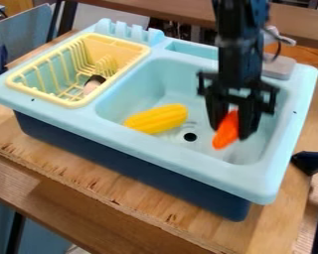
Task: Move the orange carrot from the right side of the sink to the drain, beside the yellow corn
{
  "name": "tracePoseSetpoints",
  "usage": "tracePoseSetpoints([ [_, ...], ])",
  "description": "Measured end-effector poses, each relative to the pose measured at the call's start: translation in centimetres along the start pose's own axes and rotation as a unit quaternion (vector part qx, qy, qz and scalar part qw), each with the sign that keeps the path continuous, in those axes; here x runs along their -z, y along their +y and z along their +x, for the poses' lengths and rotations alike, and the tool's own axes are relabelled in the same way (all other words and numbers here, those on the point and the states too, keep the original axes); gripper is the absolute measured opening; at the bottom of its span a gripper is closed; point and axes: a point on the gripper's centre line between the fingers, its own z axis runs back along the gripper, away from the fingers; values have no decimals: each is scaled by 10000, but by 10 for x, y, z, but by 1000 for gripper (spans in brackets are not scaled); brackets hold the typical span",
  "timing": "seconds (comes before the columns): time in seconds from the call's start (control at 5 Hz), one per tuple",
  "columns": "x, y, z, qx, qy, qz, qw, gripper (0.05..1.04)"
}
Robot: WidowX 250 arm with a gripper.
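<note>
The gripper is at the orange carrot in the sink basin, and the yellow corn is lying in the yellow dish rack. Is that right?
Not quite: the camera view shows the yellow corn lying in the sink basin, not in the yellow dish rack. The rest is right: the gripper is at the orange carrot in that same basin.

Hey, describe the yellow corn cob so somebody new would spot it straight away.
Find the light blue toy sink, then its large basin. Lying beside the round drain hole is the corn cob: plump, ribbed and yellow, whereas the orange piece held by the gripper is slimmer.
</note>
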Motion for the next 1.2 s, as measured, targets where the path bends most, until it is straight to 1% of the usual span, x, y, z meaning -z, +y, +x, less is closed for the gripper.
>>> tracePoseSetpoints([
  [0.2,-18,3,-7,34,14,192,9998,566],
  [0.4,-25,8,-4,96,-15,302,9995,566],
  [0.6,-16,25,-4,44,149,408,9990,566],
  [0.8,-9,45,-12,-87,232,426,9988,566],
  [1.0,-7,54,-23,-216,198,430,9986,566],
  [1.2,2,53,-23,-328,-16,288,9990,566],
])
